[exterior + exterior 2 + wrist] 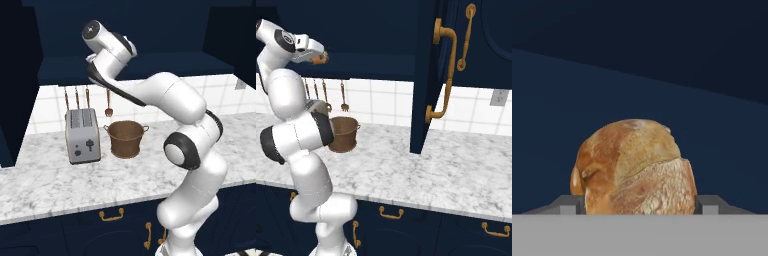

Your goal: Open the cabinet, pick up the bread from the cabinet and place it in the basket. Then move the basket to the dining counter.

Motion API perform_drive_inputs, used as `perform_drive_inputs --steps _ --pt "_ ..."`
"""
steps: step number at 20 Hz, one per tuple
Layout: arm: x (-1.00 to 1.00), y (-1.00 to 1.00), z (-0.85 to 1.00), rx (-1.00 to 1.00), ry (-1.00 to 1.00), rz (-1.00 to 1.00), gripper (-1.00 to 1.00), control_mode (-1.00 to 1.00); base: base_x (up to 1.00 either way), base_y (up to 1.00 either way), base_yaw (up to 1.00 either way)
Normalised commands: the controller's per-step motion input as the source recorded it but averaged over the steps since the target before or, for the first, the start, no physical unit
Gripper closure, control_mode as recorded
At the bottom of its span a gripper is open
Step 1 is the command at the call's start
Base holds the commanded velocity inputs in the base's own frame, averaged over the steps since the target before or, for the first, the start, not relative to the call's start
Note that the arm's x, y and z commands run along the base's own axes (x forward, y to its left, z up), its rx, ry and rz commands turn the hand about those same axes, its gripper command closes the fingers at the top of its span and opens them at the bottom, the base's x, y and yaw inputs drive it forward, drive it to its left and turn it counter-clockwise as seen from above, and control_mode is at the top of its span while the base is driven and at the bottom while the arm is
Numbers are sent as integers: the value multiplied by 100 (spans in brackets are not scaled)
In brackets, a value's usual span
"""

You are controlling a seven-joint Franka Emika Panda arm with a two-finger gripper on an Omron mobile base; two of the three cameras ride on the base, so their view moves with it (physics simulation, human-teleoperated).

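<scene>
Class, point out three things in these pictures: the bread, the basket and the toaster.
bread (634, 167), hand view, on its golden crust, between the claw's fingertips.
basket (126, 140), left base view, on its woven front wall.
toaster (83, 137), left base view, on its grey front face above the lever.

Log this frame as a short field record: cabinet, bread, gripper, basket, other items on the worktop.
cabinet: door swung open, seen edge-on in the right base view
bread: golden-brown roll between the fingers, inside the dark cabinet
gripper: reached into the cabinet, shut on the bread
basket: upright on the marble worktop, nothing visible in it, below the gripper
toaster: beside the basket, apart from it
utensils: hanging on the tiled wall behind
</scene>
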Motion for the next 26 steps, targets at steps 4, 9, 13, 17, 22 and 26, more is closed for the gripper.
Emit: perform_drive_inputs --steps 4,9,13,17,22,26 --pt "-100 2 28 19 -19 -9 100 -100 0 0 0" --pt "-100 -18 -23 26 -15 0 100 -100 0 0 0" --pt "-100 -52 -48 18 -7 4 100 -100 0 0 0" --pt "-100 -43 -42 13 -1 14 100 -100 0 0 0" --pt "-100 -16 -16 10 0 37 100 -100 0 0 0" --pt "-42 -23 -58 1 6 36 100 -100 0 0 0"
